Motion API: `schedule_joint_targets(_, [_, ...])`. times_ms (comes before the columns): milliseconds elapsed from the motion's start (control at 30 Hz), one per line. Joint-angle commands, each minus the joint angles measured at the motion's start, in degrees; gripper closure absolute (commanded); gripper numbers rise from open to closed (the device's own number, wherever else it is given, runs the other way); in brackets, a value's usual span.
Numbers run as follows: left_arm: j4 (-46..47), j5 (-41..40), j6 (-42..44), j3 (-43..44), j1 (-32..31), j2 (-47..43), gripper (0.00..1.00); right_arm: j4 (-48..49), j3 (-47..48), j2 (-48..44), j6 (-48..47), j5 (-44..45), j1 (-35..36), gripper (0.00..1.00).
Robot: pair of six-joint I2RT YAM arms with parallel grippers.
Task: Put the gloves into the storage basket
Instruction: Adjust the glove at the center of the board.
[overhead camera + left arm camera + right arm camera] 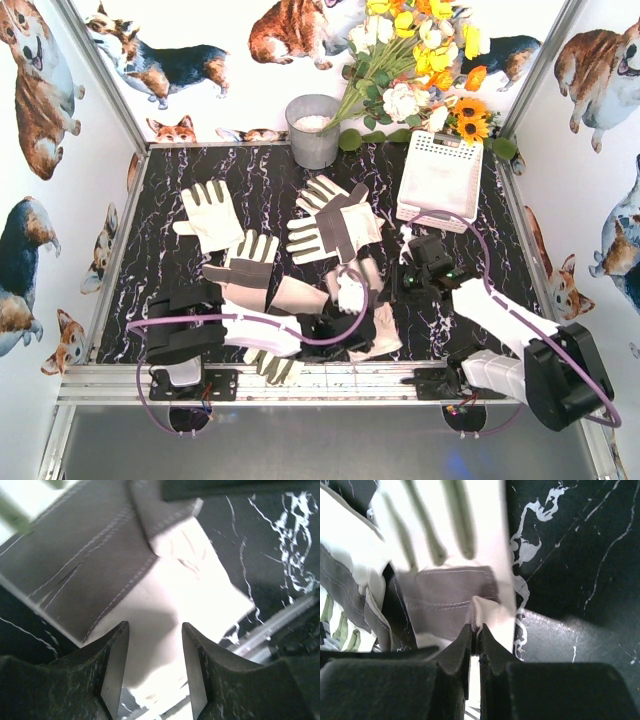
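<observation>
Cream gloves (330, 232) with grey patches lay scattered over the middle of a black marbled worktop (165, 240). None was in the white basket (440, 178), which sat at the far right beside a spray of flowers (420, 50). The right tool (478, 630) had its jaws pressed together on a fold of one glove (445, 597), at the edge of its grey patch. That glove's long axis ran straight away from the tool, fingers pointing ahead. From that grip the basket lay further up the worktop, just beyond the right arm and well apart from the left arm, so the right arm looked the nearer carrier. The left tool (155, 672) hung with jaws apart over the cream end of the same glove (170, 590), not clamping it. Only the overhead view showed the basket and the spread of gloves. Only the wrist views showed how each pair of jaws stood, which the arms hid from above.
</observation>
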Motion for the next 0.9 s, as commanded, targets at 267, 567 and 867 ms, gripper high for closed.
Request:
schedule_joint_targets(267, [-1.53, -4.52, -11.94, -0.58, -6.92, 0.84, 0.60, 6.71, 3.90, 7.52, -3.12, -2.20, 0.13, 1.00])
schedule_joint_targets(567, [-10.10, -10.69, -9.27, -0.74, -6.41, -10.89, 0.40, 0.41, 3.76, -4.07, -2.40, -0.85, 0.13, 0.60])
schedule_joint_targets(867, [-9.85, -7.31, -1.34, -1.95, 2.50, -16.83, 0.41, -9.06, 3.77, -12.21, 4.22, -0.55, 0.13, 0.46])
